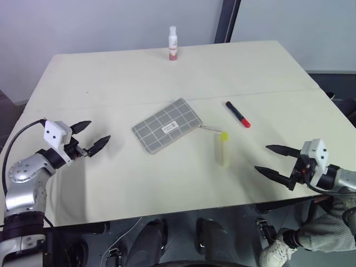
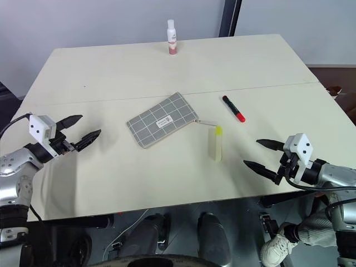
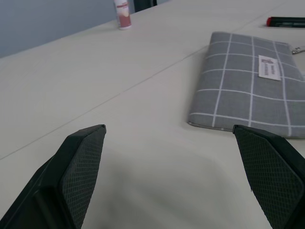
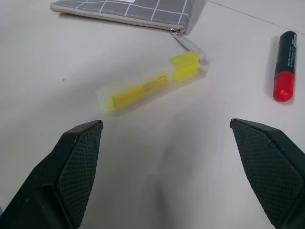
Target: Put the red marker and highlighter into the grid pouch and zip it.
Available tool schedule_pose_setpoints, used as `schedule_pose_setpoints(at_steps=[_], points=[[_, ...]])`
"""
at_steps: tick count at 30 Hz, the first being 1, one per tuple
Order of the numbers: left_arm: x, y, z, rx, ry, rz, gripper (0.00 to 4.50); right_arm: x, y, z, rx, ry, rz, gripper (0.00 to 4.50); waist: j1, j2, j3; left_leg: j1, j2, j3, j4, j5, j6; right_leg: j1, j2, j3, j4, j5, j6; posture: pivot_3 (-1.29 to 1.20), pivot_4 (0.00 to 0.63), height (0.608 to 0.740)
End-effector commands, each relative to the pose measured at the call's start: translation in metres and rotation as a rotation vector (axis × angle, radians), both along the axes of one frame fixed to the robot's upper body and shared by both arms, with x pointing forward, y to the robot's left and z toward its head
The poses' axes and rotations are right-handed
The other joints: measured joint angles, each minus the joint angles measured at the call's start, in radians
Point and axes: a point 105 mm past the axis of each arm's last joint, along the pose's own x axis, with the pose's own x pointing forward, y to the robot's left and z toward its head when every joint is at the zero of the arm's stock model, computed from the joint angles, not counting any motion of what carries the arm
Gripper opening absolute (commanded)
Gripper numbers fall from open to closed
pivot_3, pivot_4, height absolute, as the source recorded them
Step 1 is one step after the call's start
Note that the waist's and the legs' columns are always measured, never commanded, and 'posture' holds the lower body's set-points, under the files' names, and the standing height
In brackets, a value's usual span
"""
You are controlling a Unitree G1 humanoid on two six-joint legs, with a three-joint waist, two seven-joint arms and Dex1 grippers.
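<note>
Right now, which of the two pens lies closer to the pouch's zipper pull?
The highlighter: its yellow cap end lies right by the zipper pull of the grid pouch. The red marker lies apart, farther right.

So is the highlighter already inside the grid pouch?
No, the highlighter lies on the table beside the grid pouch, near its zipper pull.

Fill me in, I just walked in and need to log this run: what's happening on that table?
Nothing is held yet. The left gripper and right gripper hover open at either side of the table. The grid pouch lies flat in the middle, the highlighter beside its zipper pull, the red marker farther back. A small white bottle stands at the far edge.
</note>
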Motion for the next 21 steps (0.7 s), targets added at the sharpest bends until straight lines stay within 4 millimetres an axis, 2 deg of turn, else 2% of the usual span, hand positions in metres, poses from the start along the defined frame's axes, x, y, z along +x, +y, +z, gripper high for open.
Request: schedule_pose_setpoints(at_steps=[1,8,11,14,18,21], points=[[-0.004,0.002,0.016,-0.003,-0.076,-0.007,4.5,0.003,-0.006,0.009,-0.014,-0.045,-0.022,4.44,0.0,0.0,0.0,0.0,0.0,0.0,0.0,0.0,0.0,0.0,0.0,0.0,0.0,0.0,0.0,0.0,0.15,0.74],[-0.009,-0.007,0.011,0.048,-0.075,-0.062,4.5,0.013,-0.008,0.014,0.004,-0.06,-0.054,4.44,-0.001,0.0,0.0,0.0,0.0,0.0,0.0,0.0,0.0,0.0,0.0,0.0,0.0,0.0,0.0,0.0,0.15,0.74],[-0.01,-0.01,0.011,0.059,-0.088,-0.079,4.5,0.021,0.002,0.02,0.062,-0.068,-0.053,3.64,-0.001,0.0,0.0,0.0,0.0,0.0,0.0,0.0,0.0,0.0,0.0,0.0,0.0,0.0,-0.001,0.0,0.15,0.74],[-0.011,-0.014,0.01,0.107,-0.12,-0.102,4.5,0.033,0.024,0.028,0.112,-0.11,-0.022,2.08,-0.002,0.0,0.0,0.0,0.001,0.0,0.0,0.0,0.0,0.0,0.001,0.0,0.0,0.001,-0.001,0.0,0.15,0.74],[-0.013,-0.027,0.009,0.227,-0.196,-0.163,4.5,0.053,0.071,0.038,0.145,-0.194,0.056,0.03,-0.003,0.0,0.0,0.0,0.002,0.001,0.0,0.0,0.0,-0.001,0.001,0.0,0.0,0.001,-0.002,0.0,0.15,0.74],[-0.016,-0.041,0.006,0.344,-0.278,-0.236,4.5,0.085,0.11,0.048,0.176,-0.285,0.038,0.03,-0.007,0.0,0.0,0.0,0.002,0.001,0.0,0.0,-0.001,-0.001,0.003,0.001,0.0,0.002,-0.003,0.0,0.15,0.74]])
